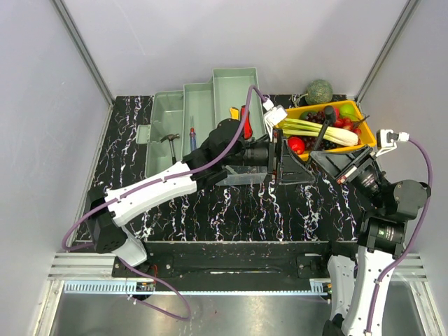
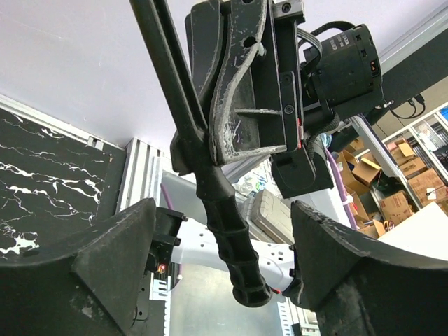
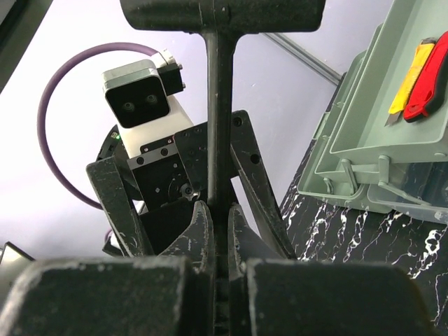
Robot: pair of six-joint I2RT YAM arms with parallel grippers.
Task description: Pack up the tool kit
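Observation:
The tool kit's pale green toolbox stands unfolded at the back, and its tiered trays show in the right wrist view. Its trays hold a small hammer, a screwdriver, a yellow knife and a red knife. My right gripper is shut on the thin shaft of a black mallet, whose T-shaped head is at the top. In the left wrist view its ribbed handle hangs between the spread fingers of my left gripper, touching neither. Both grippers meet high above the table's right part.
An orange-yellow tray of fruit and vegetables sits at the back right, right behind the two grippers. A round green fruit lies beyond it by the back wall. Grey walls close in the table on the left, back and right.

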